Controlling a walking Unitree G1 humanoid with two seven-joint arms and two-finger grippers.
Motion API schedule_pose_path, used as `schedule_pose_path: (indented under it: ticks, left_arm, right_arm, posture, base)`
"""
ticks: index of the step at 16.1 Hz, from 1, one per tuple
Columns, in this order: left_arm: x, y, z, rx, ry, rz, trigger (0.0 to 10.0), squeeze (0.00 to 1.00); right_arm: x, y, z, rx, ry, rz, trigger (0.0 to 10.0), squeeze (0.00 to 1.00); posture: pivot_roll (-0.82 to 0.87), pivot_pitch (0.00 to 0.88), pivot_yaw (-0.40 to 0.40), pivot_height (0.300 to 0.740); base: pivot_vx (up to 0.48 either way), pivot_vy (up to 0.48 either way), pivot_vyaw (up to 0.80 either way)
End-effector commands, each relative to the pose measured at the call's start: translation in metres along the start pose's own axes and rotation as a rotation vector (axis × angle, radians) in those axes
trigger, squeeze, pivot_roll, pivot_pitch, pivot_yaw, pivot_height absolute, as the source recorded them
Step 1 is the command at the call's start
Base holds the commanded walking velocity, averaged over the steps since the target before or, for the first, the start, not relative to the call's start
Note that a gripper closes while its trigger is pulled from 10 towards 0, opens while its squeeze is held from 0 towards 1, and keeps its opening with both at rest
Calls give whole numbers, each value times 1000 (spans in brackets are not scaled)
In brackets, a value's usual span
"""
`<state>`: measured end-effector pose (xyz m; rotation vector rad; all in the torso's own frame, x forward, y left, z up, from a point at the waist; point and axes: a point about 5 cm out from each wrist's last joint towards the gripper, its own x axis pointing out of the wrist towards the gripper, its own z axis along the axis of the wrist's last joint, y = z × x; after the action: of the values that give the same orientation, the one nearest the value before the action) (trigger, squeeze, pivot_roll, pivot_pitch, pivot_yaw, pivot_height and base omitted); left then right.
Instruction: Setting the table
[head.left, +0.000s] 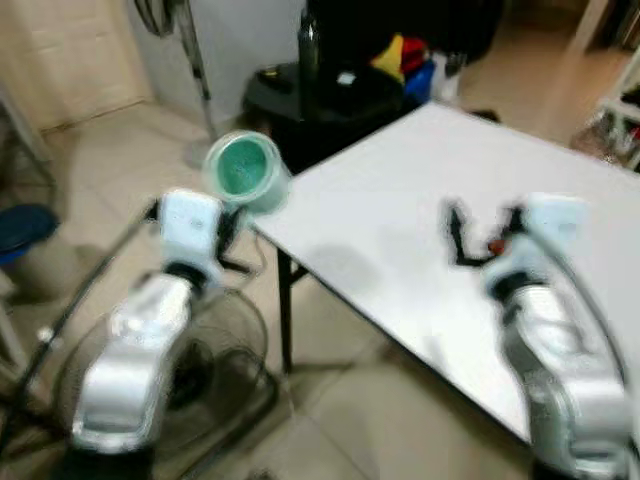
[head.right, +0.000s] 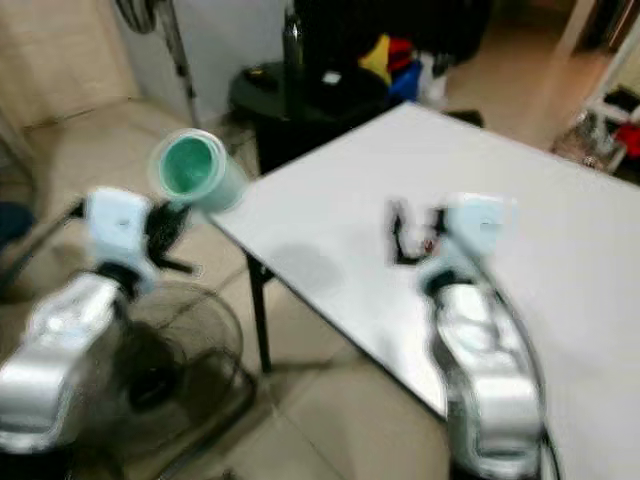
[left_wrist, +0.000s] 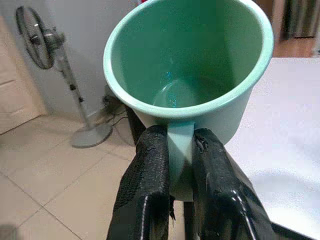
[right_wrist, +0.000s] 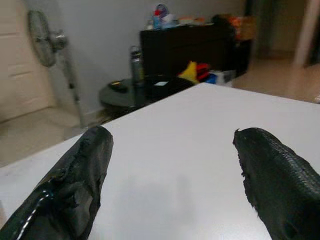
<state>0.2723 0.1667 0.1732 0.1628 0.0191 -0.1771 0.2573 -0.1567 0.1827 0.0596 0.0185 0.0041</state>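
A mint green cup hangs in the air just off the near left corner of the white table. My left gripper is shut on its handle, and the cup's inside looks empty. My right gripper hovers well above the middle of the table with its fingers spread open and nothing between them. The head views are blurred.
A floor fan lies on the tiles under my left arm, beside the table leg. A standing fan and a dark low table with a bottle sit behind. Coloured items are piled near the dark cabinet.
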Motion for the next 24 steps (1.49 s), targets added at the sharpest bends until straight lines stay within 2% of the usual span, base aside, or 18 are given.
schedule_pose_path:
  ticks: [1, 11, 17, 19, 20, 21, 22, 24]
  left_arm:
    - [2, -7, 4, -2, -24, -21, 10000, 0]
    - [8, -1, 5, 2, -31, -22, 10000, 0]
    - [11, -6, -2, 25, -9, -117, 10000, 0]
    - [17, -12, -6, 62, 9, -198, 10000, 0]
    - [24, -15, -8, 83, 38, -264, 10000, 0]
    - [28, -15, -10, 86, 55, -287, 10000, 0]
    - [42, -18, -18, 90, 139, -354, 10000, 0]
    - [59, -23, -21, 99, 183, -417, 10000, 0]
  right_arm:
    - [0, -8, 1, -8, 6, -24, 10000, 0]
    - [1, -3, 2, 4, 3, -5, 10000, 0]
    - [-2, 4, -2, 11, 20, 35, 10000, 0]
    - [-2, 2, 1, 1, 16, 43, 10000, 0]
    - [-1, 2, 3, -40, 26, 86, 10000, 0]
    - [-1, 2, 5, -63, 20, 111, 10000, 0]
    - [-1, 1, 8, -98, 28, 178, 10000, 0]
    - [-3, -6, 11, -134, 65, 243, 10000, 0]
  posture:
    - [71, 0, 28, 740]
    - [68, 0, 41, 740]
    - [52, 0, 70, 740]
    - [32, 0, 85, 740]
    - [29, 0, 87, 740]
    - [25, 0, 92, 740]
    - [15, 0, 105, 740]
    - [11, 0, 112, 740]
  base:
    - [368, 0, -556]
    - [366, 0, -789]
    - [49, 0, 0]
    - [0, 0, 0]
    - [0, 0, 0]
    - [0, 0, 0]
    - [0, 0, 0]
    - [0, 0, 0]
